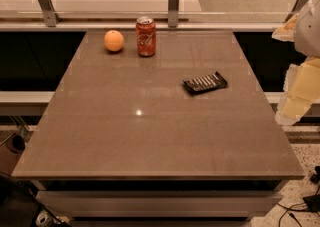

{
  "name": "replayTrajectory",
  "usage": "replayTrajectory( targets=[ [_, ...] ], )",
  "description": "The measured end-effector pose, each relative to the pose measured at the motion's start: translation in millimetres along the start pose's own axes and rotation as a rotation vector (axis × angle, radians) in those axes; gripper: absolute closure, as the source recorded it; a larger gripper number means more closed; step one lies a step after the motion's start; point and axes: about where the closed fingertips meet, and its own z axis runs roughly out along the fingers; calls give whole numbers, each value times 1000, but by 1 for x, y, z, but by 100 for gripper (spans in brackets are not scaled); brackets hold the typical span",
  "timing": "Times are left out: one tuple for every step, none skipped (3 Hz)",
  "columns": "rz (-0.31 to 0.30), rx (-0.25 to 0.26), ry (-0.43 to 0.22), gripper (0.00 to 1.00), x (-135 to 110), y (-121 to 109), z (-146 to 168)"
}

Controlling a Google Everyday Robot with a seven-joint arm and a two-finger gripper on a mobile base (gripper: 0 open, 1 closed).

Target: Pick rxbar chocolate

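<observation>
The rxbar chocolate (pixel 205 82) is a flat black wrapper with rows of white lettering. It lies flat on the brown table (pixel 150 136), right of centre, turned slightly askew. My gripper (pixel 296 93) hangs at the right edge of the view, beyond the table's right side, to the right of the bar and apart from it. It holds nothing that I can see. Part of it is cut off by the edge of the view.
A red soda can (pixel 146 36) stands upright at the back of the table, with an orange fruit (pixel 114 40) to its left. A glass railing with metal posts (pixel 173 3) runs behind the table. Cables lie on the floor at bottom right.
</observation>
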Motion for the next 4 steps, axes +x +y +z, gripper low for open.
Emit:
replayTrajectory(
  targets=[
    [0, 2, -1, 0, 0, 0, 0],
    [-6, 7, -37, 0, 1, -10, -1],
    [-26, -20, -132, 0, 9, -32, 10],
    [-38, -49, -258, 0, 23, -56, 28]
  ],
)
